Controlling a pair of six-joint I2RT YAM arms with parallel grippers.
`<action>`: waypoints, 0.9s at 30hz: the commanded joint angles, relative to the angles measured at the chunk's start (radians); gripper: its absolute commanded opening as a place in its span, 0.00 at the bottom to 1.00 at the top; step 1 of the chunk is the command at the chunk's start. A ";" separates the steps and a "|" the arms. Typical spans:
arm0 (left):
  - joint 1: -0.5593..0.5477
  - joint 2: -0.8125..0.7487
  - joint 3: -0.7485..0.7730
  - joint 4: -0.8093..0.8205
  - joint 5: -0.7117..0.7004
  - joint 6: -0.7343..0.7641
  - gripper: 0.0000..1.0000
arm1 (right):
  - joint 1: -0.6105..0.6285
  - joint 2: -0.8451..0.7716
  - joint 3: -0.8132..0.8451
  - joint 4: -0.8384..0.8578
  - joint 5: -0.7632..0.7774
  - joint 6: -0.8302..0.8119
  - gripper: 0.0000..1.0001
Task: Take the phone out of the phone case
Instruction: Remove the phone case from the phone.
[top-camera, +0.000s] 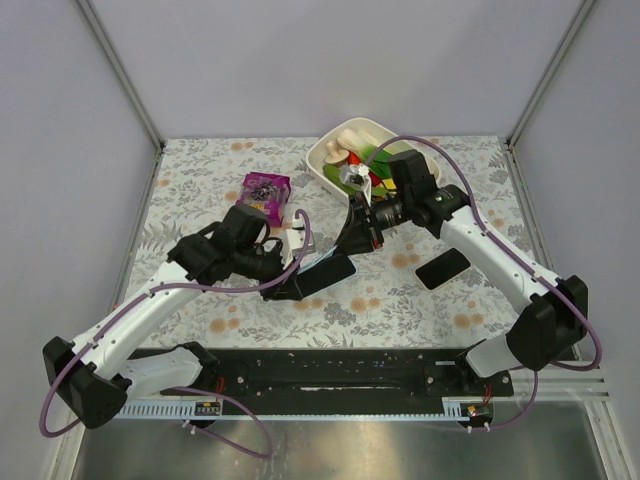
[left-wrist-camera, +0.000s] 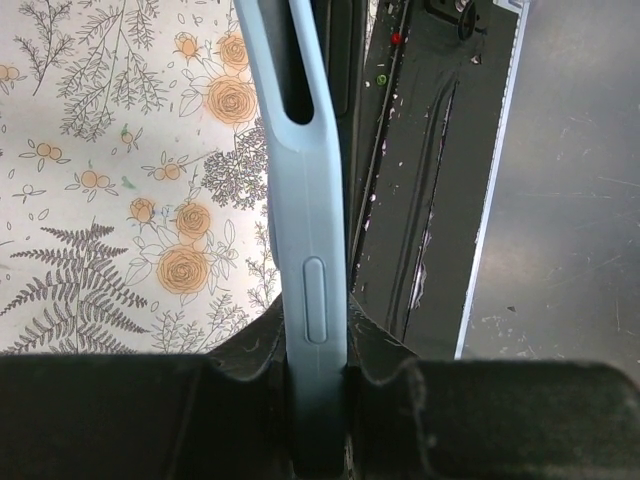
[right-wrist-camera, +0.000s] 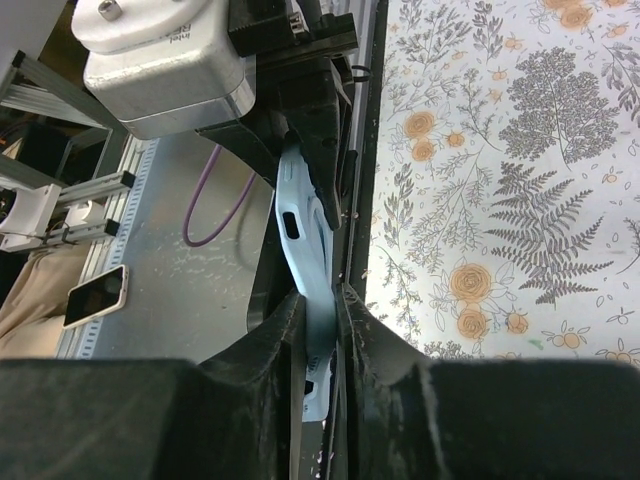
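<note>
The left gripper (top-camera: 283, 288) is clamped on one end of the phone case (top-camera: 328, 272). In the left wrist view its fingers (left-wrist-camera: 385, 350) press on either side of the pale blue side wall (left-wrist-camera: 305, 200), just below a raised button strip. The left arm reaches from the near left corner in towards the middle of the table (top-camera: 200, 200), forearm low and wrist turned to the right. The right gripper (top-camera: 352, 240) is pinched shut on the opposite end of the case. In its own wrist view the fingers (right-wrist-camera: 350, 320) squeeze the blue rim (right-wrist-camera: 300, 230). The right arm rises from the near right corner, folds at the elbow and comes back towards the centre, with its wrist angled down and to the left. The case hangs between the two grippers near the table's centre. Its long axis runs diagonally from near-left to far-right, its dark broad face is tilted upward, and its rim bows in a curve in the right wrist view. Whether it touches the cloth cannot be told. The phone (top-camera: 442, 268) is still in the case; another dark slab lies flat on the table to the right of the case, well apart from it and beside the right forearm.
</note>
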 joint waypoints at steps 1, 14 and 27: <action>0.006 0.007 0.073 0.434 0.072 -0.019 0.00 | 0.105 0.000 -0.002 -0.043 -0.035 0.033 0.25; 0.017 0.020 0.072 0.477 0.107 -0.027 0.00 | 0.131 0.062 0.002 -0.040 -0.145 0.068 0.00; 0.012 0.047 0.032 0.601 0.287 -0.094 0.00 | 0.174 0.089 0.023 -0.041 -0.275 0.068 0.00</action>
